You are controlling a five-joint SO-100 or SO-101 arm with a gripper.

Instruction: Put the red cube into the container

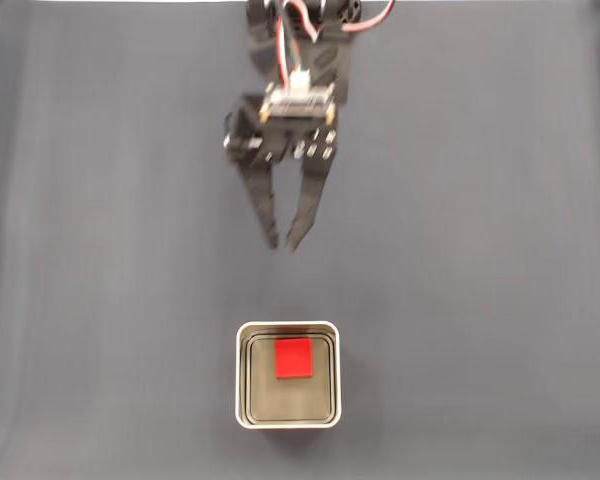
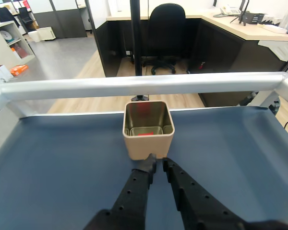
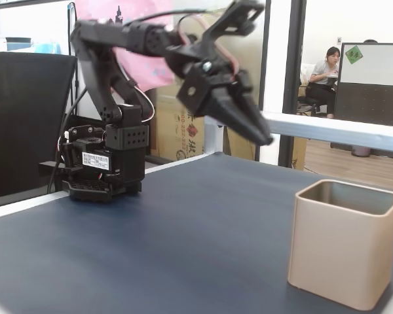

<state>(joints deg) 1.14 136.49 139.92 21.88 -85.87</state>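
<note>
Already, in a fixed view from above, the red cube (image 1: 293, 359) lies inside the container (image 1: 288, 329) near the table's (image 1: 500, 250) lower edge. The wrist view shows the gripper (image 2: 158, 164) nearly closed, empty. From the side it hangs above the table; the task looks finished.

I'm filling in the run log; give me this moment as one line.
cube: red cube inside container | gripper: nearly shut, empty, raised clear of container | table: dark blue mat | task: placed
</note>
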